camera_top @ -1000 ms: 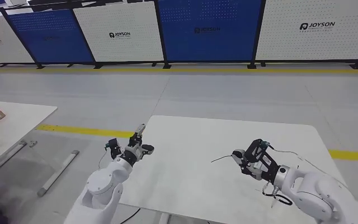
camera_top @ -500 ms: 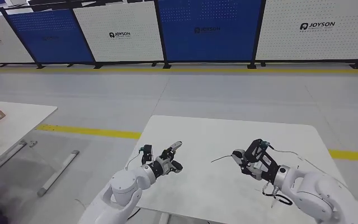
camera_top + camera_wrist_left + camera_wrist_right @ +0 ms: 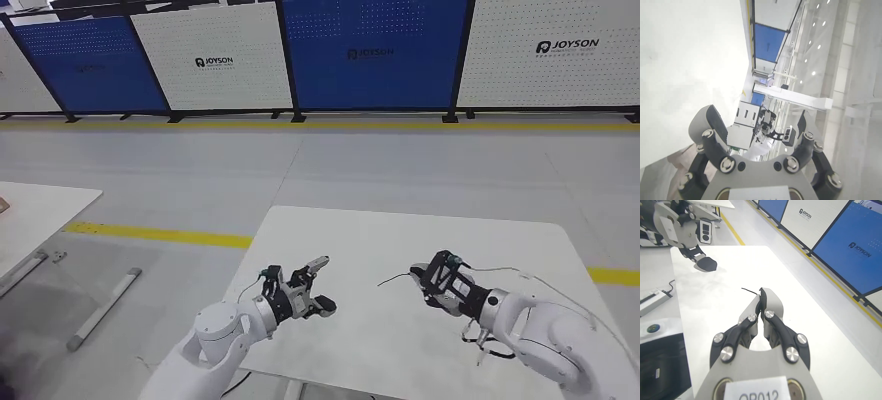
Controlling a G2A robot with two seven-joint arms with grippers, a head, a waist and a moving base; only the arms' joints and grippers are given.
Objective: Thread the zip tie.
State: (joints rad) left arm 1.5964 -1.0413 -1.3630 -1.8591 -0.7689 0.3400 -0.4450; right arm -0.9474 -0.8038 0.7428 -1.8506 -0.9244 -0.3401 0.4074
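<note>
Right wrist view shows right end effector (image 3: 760,293) clamping zip tie (image 3: 749,291).

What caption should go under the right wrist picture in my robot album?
The right claw pinches a thin black zip tie over the white table.

Over the table (image 3: 400,230), the zip tie (image 3: 393,282) juts from the right hand (image 3: 420,280) toward the left hand (image 3: 324,284).

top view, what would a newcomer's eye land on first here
The right gripper stands out, shut on a thin black zip tie whose free end juts out over the middle of the white table. Facing it across the table, the left gripper hovers open and empty above the table's near-left part.
</note>
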